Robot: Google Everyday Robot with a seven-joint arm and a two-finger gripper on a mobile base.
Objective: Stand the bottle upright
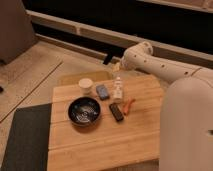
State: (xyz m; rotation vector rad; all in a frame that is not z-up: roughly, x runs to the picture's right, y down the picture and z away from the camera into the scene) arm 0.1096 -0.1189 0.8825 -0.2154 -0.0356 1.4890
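Bottle (118, 89) stands upright on the table (100, 145), just right of the blue block (102, 91) and behind the black bar (116, 111). Gripper (112, 62) hangs over the table's far edge, clear of the bottle, jaws released and holding nothing.

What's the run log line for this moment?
bottle: appears upright on table, beside blue-grey block | gripper: open, empty, raised beyond bottle, apart | step: looks done
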